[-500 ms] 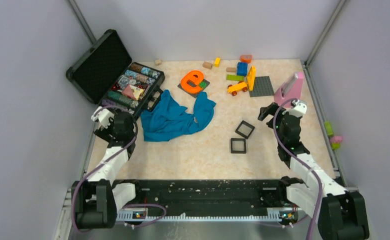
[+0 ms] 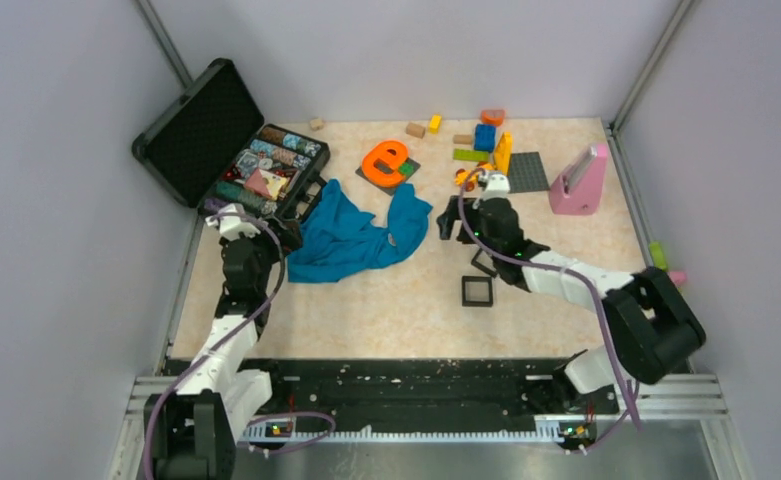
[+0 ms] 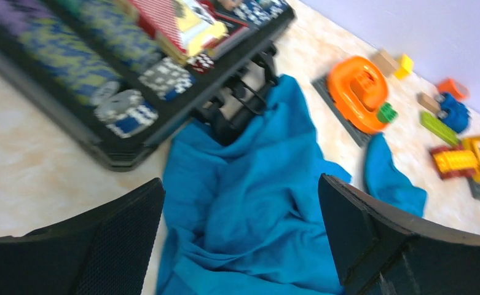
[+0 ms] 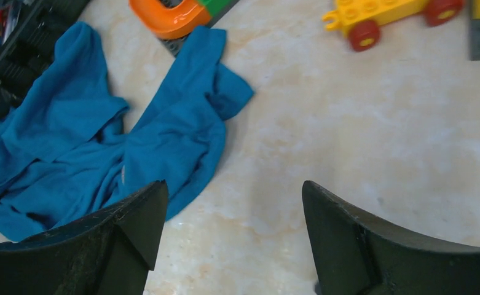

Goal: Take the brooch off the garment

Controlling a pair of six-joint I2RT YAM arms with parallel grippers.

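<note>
Left end effector (image 3: pixel 240 184) and right end effector (image 4: pixel 232 184) are hovering, fingers apart, flanking the garment (image 2: pixel 351 240) on the bench (image 2: pixel 416 320). The brooch (image 2: pixel 390 238) is showing as a pale speck near its right edge.

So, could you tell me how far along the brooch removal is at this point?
Done: nothing yet. The blue garment lies crumpled, and a tiny pale spot on it, probably the brooch, has not been taken off. In hand: the left gripper and the right gripper are both open and empty, one on either side of the cloth. Left to do: grasp the brooch, unfasten it and lift it clear.
</note>
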